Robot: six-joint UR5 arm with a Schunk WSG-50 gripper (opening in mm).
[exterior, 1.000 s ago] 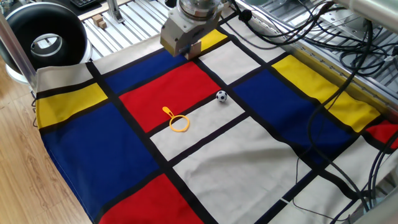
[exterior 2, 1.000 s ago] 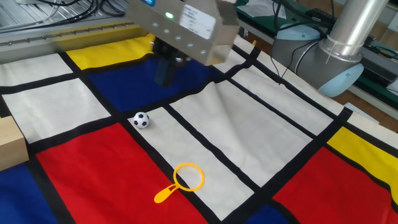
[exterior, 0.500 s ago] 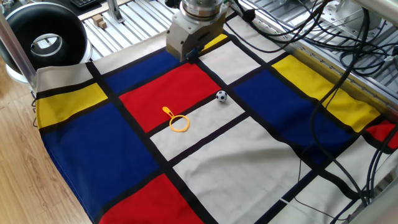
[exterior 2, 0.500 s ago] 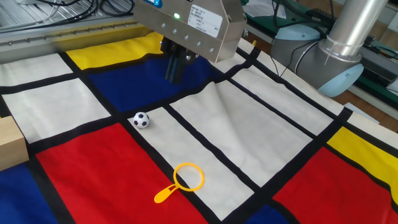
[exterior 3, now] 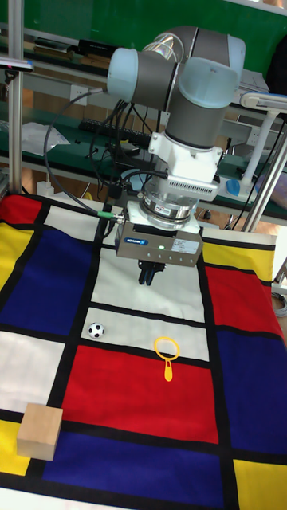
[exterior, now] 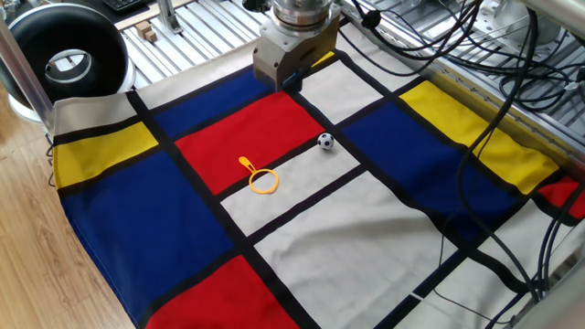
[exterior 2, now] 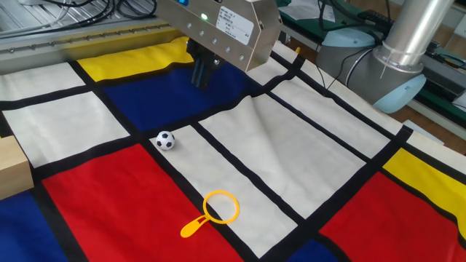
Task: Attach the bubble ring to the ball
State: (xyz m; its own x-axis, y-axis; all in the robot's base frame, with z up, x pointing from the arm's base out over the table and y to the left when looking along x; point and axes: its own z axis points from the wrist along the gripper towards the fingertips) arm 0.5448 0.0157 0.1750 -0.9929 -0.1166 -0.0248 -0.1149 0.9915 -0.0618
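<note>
The bubble ring (exterior 2: pixel 215 210) is a thin yellow-orange hoop lying flat on the cloth (exterior 2: pixel 291 160), stubby handle pointing away from the ball (exterior 2: pixel 165 140). The gripper (exterior 2: pixel 202 73) hangs above, jaws clenched together, grasping nothing.

Table cover (exterior 2: pixel 306 145): woven cloth, matt, slightly creased below the gripper (exterior 2: pixel 202 71). Gripper body: brushed grey metal, satin finish; fingers dark, matt. Bubble ring (exterior 2: pixel 212 212): smooth glossy plastic. Ball (exterior 2: pixel 165 140): smooth, faint sheen. Cube (exterior 3: pixel 40 431): bare matt wood, well apart from gripper.
</note>
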